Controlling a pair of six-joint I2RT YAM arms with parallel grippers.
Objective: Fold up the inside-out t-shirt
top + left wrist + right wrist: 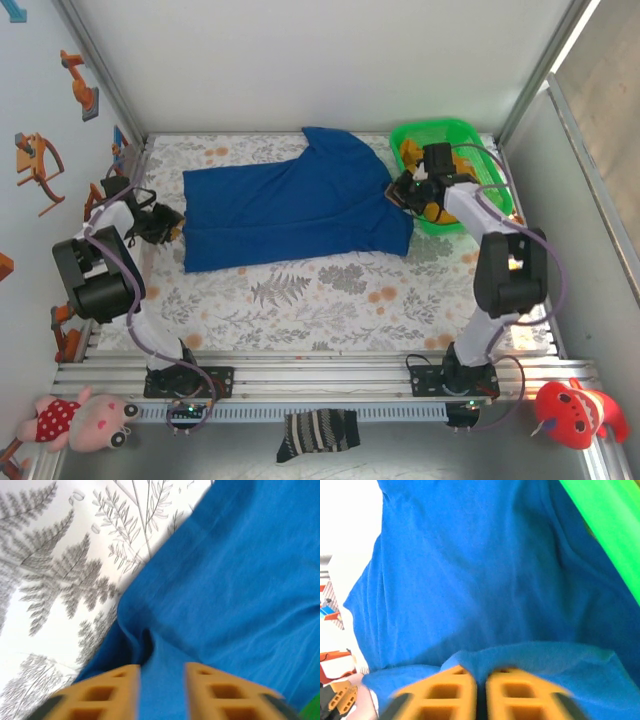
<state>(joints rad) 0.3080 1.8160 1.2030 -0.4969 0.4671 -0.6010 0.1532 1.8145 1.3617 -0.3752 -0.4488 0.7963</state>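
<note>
The inside-out t-shirt (300,205) is royal blue and lies spread flat across the back half of the table. My left gripper (168,222) is at its left edge. In the left wrist view the left gripper (162,667) has its orange fingers (107,690) apart, with a ridge of the blue t-shirt (235,580) lying in the gap. My right gripper (400,192) is at the shirt's right edge, beside the green basket. In the right wrist view the right gripper (481,672) has its fingers almost together, and a fold of the t-shirt (470,565) lies beyond the tips.
A green basket (470,135) stands at the back right against the shirt, with a mustard-yellow garment (410,150) in it; its rim (605,525) is close to my right gripper. The fern-print table cover (320,300) lies bare in front of the shirt. A striped sock (318,433) and plush toys (85,420) lie beyond the near rail.
</note>
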